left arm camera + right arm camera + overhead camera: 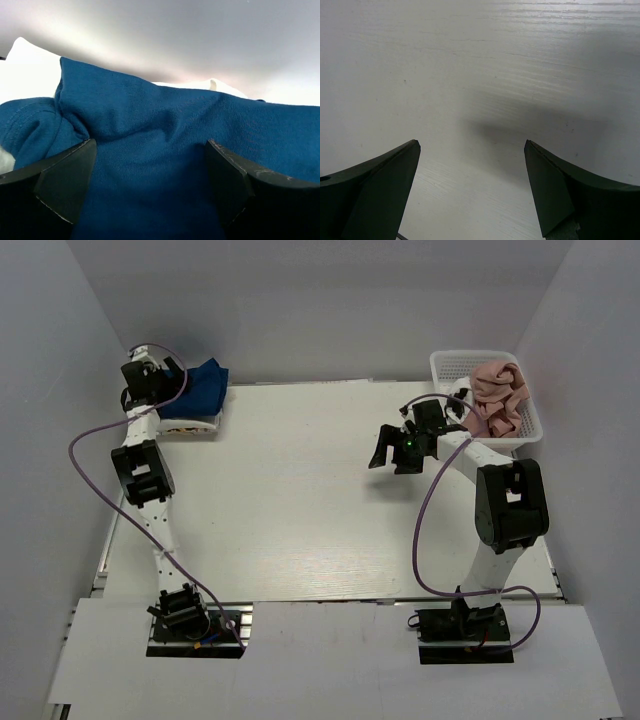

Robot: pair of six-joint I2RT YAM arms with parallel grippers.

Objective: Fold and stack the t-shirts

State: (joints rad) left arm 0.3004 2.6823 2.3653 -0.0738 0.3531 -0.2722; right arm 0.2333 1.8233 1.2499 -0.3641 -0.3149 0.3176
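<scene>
A navy blue t-shirt (206, 385) lies bunched on top of white t-shirts (192, 424) at the table's far left corner. My left gripper (172, 380) is right at it. In the left wrist view the gripper (150, 170) is open, with the blue cloth (165, 135) filling the space between and under the fingers, and white cloth (30, 65) behind it. A dusty pink t-shirt (497, 395) lies crumpled in the white mesh basket (452, 364) at the far right. My right gripper (392, 458) is open and empty over the bare table (470, 75), left of the basket.
Grey walls close in the table on the left, back and right. The basket stands against the far right corner. Purple cables loop from both arms over the table.
</scene>
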